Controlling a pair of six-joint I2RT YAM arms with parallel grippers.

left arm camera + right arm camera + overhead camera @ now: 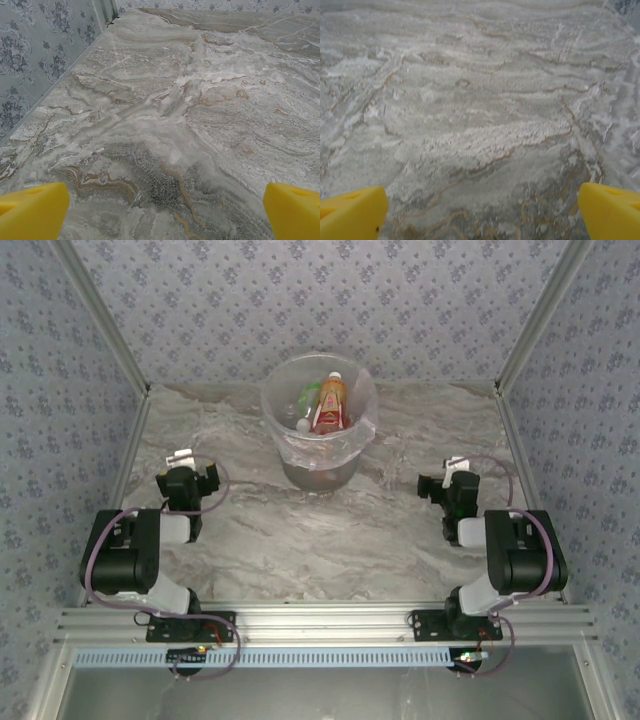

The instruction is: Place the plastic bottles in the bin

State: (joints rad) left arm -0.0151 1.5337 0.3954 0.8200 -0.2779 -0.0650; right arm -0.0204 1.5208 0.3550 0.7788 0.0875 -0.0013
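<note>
Left pincer [165, 212] and right pincer [482, 210] gape apart; plastic bottles [330, 405] sit inside the bin [322, 468].

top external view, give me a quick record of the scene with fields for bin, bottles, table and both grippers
bin: round translucent bucket with clear liner, upright, far middle of the table
plastic bottles: several inside the bin, a red-orange labelled one tallest
table: grey marbled top
left gripper: open, yellow fingers wide apart above the table, holding nothing
right gripper: open, above the table, holding nothing
</note>
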